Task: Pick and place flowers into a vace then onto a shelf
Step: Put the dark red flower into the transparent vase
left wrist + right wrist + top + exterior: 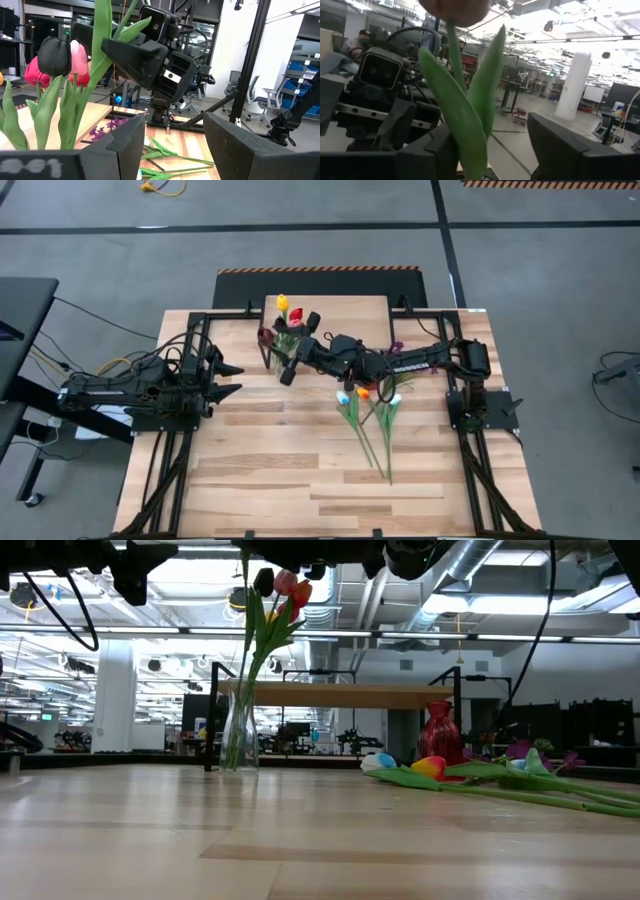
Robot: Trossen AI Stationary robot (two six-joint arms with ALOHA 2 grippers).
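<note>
The flowers are split in two lots. One bunch (pixel 272 610) — red, yellow and dark heads on green stems — stands in a clear glass vase (pixel 238 735) at the front edge of the shelf (pixel 330 308), on the table (pixel 300 480). The rest (pixel 370 415) lie loose on the table nearer the right arm, heads together and stems fanned out; purple sprigs lie just beyond them.

The right gripper (pixel 298 345) is over the vase, at the tops of the standing stems. In the right wrist view a tulip stem and leaf (pixel 465 115) stand between its fingers (pixel 560 150), which are parted and clear of the stem — released, not gripping. The left gripper (pixel 225 378) waits near the vase on the left side, fingers apart, holding nothing.

Judgement: the step in hand is placing a flower into the vase, and the let-go looks just made. The next move calls for lifting the right gripper straight up and away without dragging leaves or tipping the vase, then going to the loose flowers for another stem. The vase is not yet on the shelf.
</note>
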